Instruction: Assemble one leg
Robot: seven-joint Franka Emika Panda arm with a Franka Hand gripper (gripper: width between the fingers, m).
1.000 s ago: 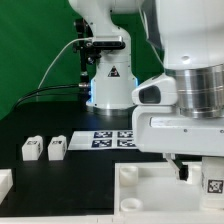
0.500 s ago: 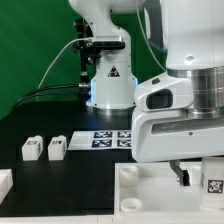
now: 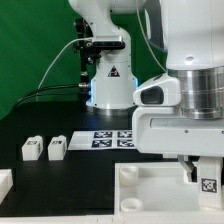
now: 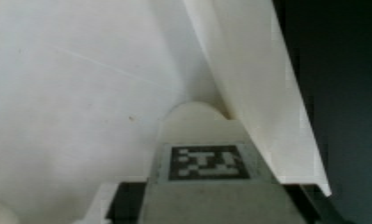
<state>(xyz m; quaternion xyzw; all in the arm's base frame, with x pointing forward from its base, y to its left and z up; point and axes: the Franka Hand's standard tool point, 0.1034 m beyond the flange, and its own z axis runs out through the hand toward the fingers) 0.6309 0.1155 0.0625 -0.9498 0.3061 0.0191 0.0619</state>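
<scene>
My gripper (image 3: 200,176) is shut on a leg (image 3: 208,183), a small white block with a black-and-white tag, and holds it standing in the large white square panel (image 3: 150,192) near its right corner. In the wrist view the held leg (image 4: 208,150) fills the space between the dark fingers (image 4: 130,202), with the panel's white surface (image 4: 76,90) close behind it. Two more legs (image 3: 31,148) (image 3: 56,148) stand side by side on the black table at the exterior view's left.
The marker board (image 3: 108,138) lies behind the panel in front of the robot base (image 3: 108,85). Another white part (image 3: 4,182) pokes in at the exterior view's left edge. A green backdrop stands behind.
The gripper has closed on the leg. The other legs have not moved.
</scene>
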